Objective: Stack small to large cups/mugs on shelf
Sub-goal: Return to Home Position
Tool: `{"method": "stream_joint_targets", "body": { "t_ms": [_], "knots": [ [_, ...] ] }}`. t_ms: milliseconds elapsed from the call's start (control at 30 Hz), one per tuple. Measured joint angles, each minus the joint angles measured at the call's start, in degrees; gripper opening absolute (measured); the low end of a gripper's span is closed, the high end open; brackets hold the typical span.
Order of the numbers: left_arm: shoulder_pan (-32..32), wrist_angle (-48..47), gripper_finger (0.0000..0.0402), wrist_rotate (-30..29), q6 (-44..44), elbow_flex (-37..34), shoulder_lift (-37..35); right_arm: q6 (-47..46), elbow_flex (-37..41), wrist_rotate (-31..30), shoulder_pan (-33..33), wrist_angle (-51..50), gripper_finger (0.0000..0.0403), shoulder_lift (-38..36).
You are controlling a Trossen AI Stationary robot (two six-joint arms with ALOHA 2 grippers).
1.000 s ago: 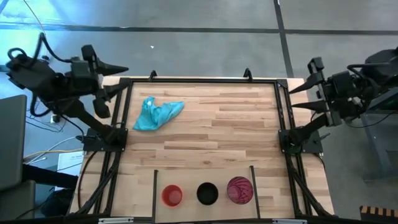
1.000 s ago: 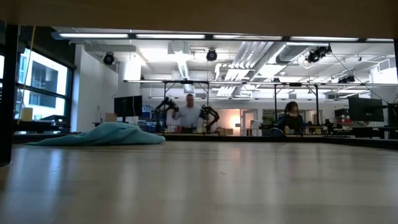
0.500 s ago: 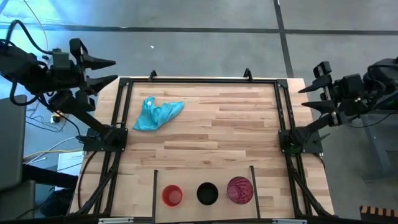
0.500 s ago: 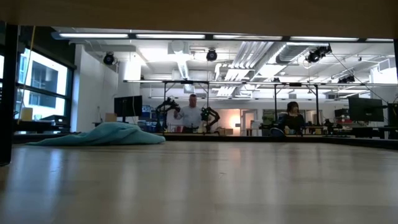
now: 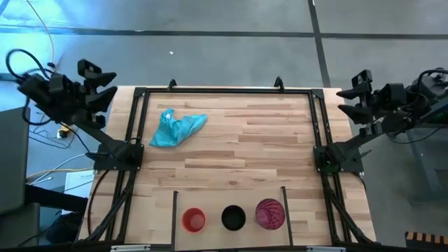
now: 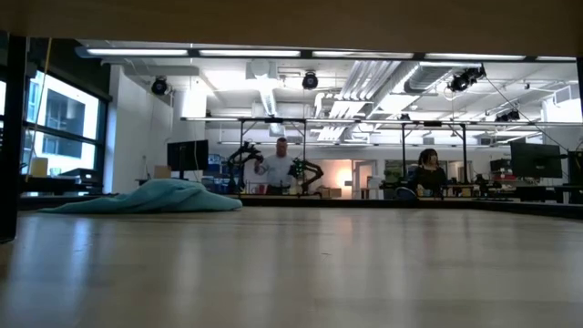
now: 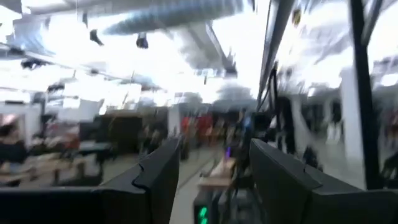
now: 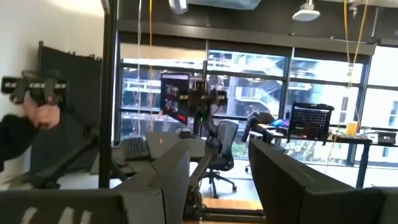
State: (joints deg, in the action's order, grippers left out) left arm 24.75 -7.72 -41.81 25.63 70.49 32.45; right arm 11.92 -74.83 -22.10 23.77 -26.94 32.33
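The left claw (image 5: 105,86) has pulled back off the left side of the tabletop (image 5: 266,147). A moment ago it reached in over the corner. Its two fingers (image 7: 155,180) stand partly open and hold nothing.

The blue cloth (image 5: 176,127) lies in a heap near the far left of the tabletop and has not moved.

On the shelf (image 5: 231,196), at the near edge between two thin black bars, three cups stand side by side. First is the small orange cup (image 5: 194,220), then the black cup (image 5: 233,218), then the big red-pink cup (image 5: 269,214). They sit in a row, small to big, not one inside the other. None has moved.

The right claw (image 5: 350,94) has also drawn back, off the right side. It is partly open and empty too.

Both arms are well away from the cups, so I think the job is done and the arms are just going to rest.

The tabletop is made of pale wood planks. Behind it is a big bright room with ceiling lights, windows and desks. One person (image 6: 278,169) stands far back, and another person (image 6: 426,171) sits at a desk.
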Motion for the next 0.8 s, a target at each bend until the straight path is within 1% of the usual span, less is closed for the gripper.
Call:
{"method": "stream_joint_targets", "body": {
  "t_ms": [67, 133, 200, 267, 400, 633, 800],
  "knots": [
    [0.02, 6.47, 0.0184, 2.57, 1.09, -6.44, -4.42, -0.01, 0.63, -0.23, -0.02, 1.52, 0.0158, -0.01],
    [0.0, 11.36, 0.0184, 4.71, 1.71, -11.45, -8.02, 0.0, 0.81, -0.23, -0.02, 2.33, 0.0158, 0.03],
    [0.0, 14.14, 0.0184, 5.72, 2.11, -15.23, -10.64, -0.32, 0.81, -0.19, -0.02, 2.97, 0.0158, 0.18],
    [0.0, 14.92, 0.0184, 6.65, 1.87, -17.72, -12.46, -0.94, 0.81, 1.03, -0.04, 3.04, 0.0158, 0.21],
    [0.02, 15.03, 0.0184, 8.25, 0.04, -19.62, -13.95, -1.57, 0.79, 2.73, -0.04, 3.31, 0.0158, 0.73],
    [0.02, 14.77, 0.0184, 11.55, -2.74, -21.9, -13.43, -1.6, 0.79, 5.88, -0.04, 3.27, 0.0158, 3.82],
    [0.02, 15.18, 0.0184, 12.62, -6.75, -24.35, -13.1, -2.28, 0.79, 7.43, -0.04, 3.04, 0.0158, 5.1]
  ]
}}
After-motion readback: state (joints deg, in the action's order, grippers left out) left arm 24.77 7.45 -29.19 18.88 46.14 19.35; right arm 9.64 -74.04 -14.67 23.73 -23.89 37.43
